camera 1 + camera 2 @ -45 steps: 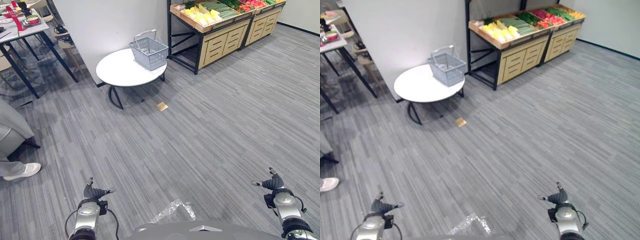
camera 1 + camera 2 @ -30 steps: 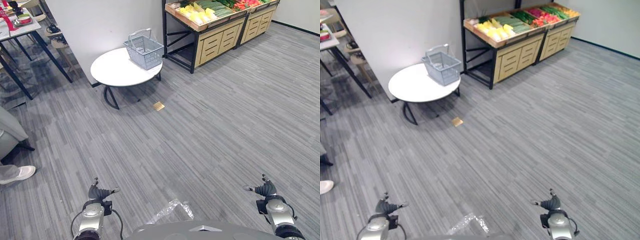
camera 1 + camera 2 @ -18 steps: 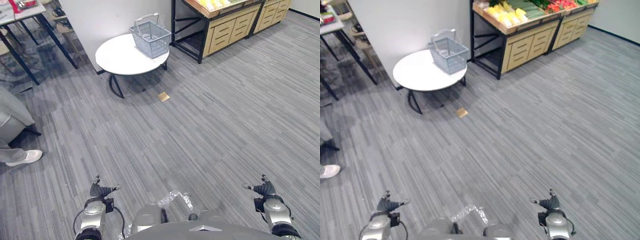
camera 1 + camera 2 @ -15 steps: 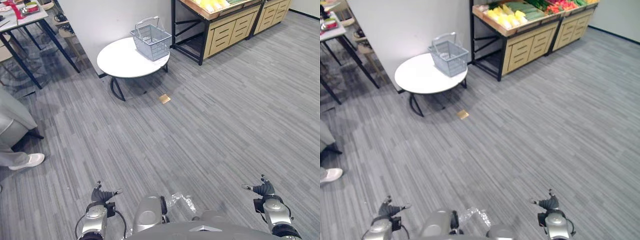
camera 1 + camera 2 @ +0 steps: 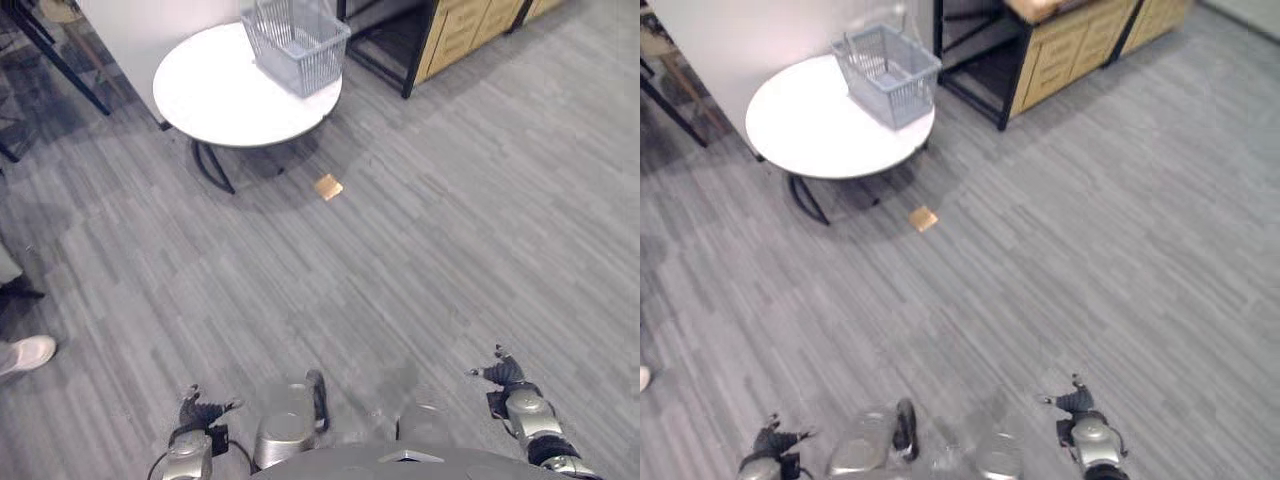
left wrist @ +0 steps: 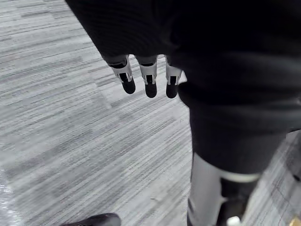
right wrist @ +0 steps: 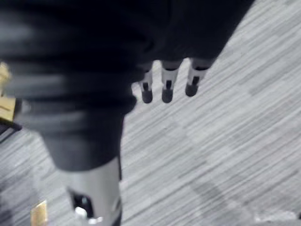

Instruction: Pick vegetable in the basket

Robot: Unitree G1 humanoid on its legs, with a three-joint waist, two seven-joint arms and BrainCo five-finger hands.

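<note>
The view has tipped downward since the earlier frame: camera movement, not the objects. Grey basket (image 5: 296, 40) stands at the far edge of the round white worktop (image 5: 215, 100), near the wooden drawers (image 5: 455, 35). Left hand (image 5: 198, 412) and right hand (image 5: 503, 373) hang low over the floor (image 5: 420, 230), fingers straight, holding nothing.

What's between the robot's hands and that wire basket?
Grey floor, a small tan square, then the round white table bearing the grey wire basket; left eye view.

Ahead of me and to my left: grey mesh basket (image 5: 887, 62), upright, open top facing up, turned at an angle, standing on the far right part of a round white table (image 5: 810, 125), near its edge.
</note>
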